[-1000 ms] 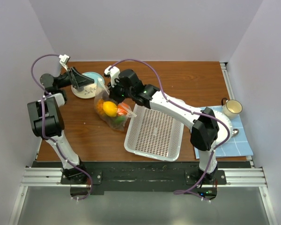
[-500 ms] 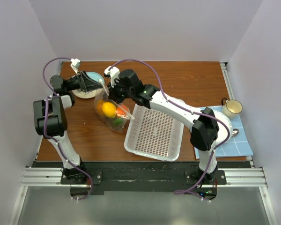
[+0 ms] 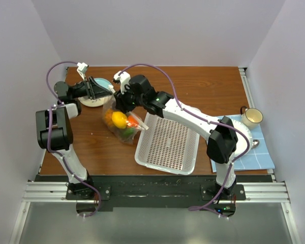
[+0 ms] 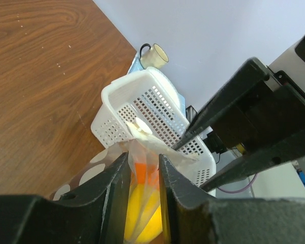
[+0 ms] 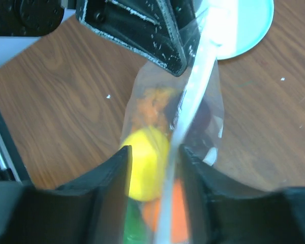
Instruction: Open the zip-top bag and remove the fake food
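Note:
The zip-top bag (image 3: 123, 126) stands on the table left of the basket, clear with white dots, its top edge held up. Inside it shows the fake food: a yellow lemon (image 3: 119, 119), orange pieces (image 5: 179, 213), a green piece (image 5: 134, 230) and a dark piece (image 5: 204, 113). My left gripper (image 3: 110, 94) comes in from the left. Its jaws stand a narrow gap apart with the bag's top (image 4: 138, 146) between them. My right gripper (image 5: 153, 152) hangs open above the bag and straddles the white zip strip (image 5: 193, 96) without pinching it.
A white perforated basket (image 3: 168, 145) lies right of the bag, close against it. A teal plate (image 3: 102, 82) sits under the left wrist at the back left. A mug (image 3: 252, 117), a blue cloth (image 3: 264, 152) and a white plate (image 3: 246, 134) are at the far right.
The left gripper moved right onto the bag's top and its jaws narrowed around it. The right gripper, shut on the bag's top before, has opened.

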You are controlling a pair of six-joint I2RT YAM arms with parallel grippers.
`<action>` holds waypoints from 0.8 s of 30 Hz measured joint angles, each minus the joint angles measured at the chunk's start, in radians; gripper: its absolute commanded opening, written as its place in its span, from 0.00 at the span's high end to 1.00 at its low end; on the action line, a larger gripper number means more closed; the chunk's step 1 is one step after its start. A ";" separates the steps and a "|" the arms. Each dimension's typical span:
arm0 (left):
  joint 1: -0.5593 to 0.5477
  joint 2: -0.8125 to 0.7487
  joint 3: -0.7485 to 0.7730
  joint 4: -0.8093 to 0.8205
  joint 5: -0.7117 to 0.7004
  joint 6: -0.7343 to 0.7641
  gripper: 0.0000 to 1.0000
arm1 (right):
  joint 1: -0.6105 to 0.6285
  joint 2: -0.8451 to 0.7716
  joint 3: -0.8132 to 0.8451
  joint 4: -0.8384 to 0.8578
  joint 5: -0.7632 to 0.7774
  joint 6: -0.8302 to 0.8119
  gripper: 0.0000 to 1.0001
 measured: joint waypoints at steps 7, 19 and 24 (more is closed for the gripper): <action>-0.003 -0.017 0.000 0.000 0.000 -0.030 0.70 | -0.025 0.000 0.024 -0.003 -0.006 0.006 0.04; 0.029 -0.113 -0.011 0.000 0.001 -0.067 0.70 | -0.276 0.076 0.105 0.255 -0.427 0.276 0.31; 0.035 -0.134 -0.011 0.002 0.002 -0.074 0.69 | -0.288 0.154 0.101 0.428 -0.591 0.453 0.36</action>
